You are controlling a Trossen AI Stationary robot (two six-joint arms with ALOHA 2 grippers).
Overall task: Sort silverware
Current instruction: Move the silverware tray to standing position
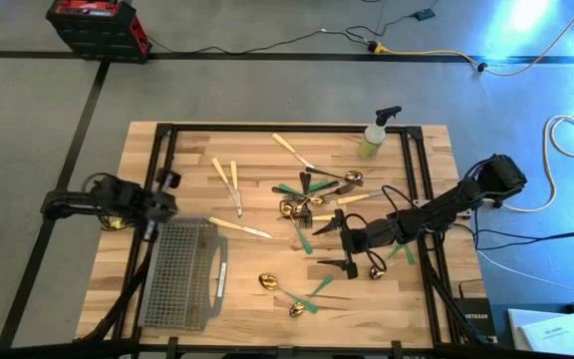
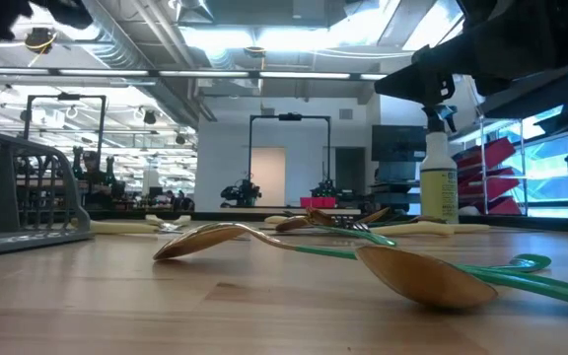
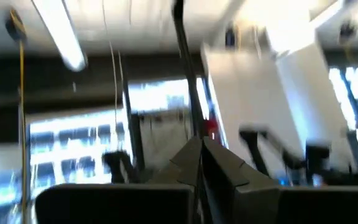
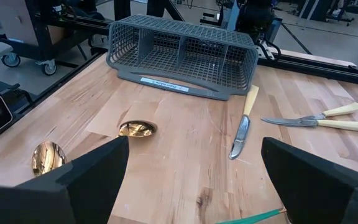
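Near edge of desk [image 1: 267,309]: two gold-headed spoons with green handles [image 1: 292,294] lie close to the front, one bowl at [image 2: 427,276] nearest the low camera, its handle trailing away across the wood.
Wire-mesh caddy [image 1: 182,274]: grey, lying at the front left of the desk; in the right wrist view it shows divided compartments [image 4: 182,53] in which no silverware can be seen.
Right gripper [image 1: 352,254]: hovers over the desk right of centre, just in front of the main pile, pointing toward the caddy.
Right fingers [image 4: 89,168]: spread wide apart, nothing between them; bare wood and two gold spoon bowls [image 4: 135,129] lie beneath.
Cream-handled knife [image 4: 244,121]: flat on the desk between the right gripper and the caddy, its handle end near the caddy's wall.
Left gripper [image 1: 162,204]: held over the desk's left edge, just behind the caddy.
Left fingers [image 3: 201,162]: pressed fully together, tips meeting, nothing held; they point up into the room.
Main silverware pile [image 1: 317,199]: green-handled and dark-handled pieces crossed over each other at mid-desk, gold heads showing.
Cream-handled pair [image 1: 229,179]: two pieces side by side, left of the pile and apart from it.
Far cream-handled piece [image 1: 292,150]: lies alone toward the back.
Spray bottle [image 1: 377,135]: yellow-green, upright at the back right corner.
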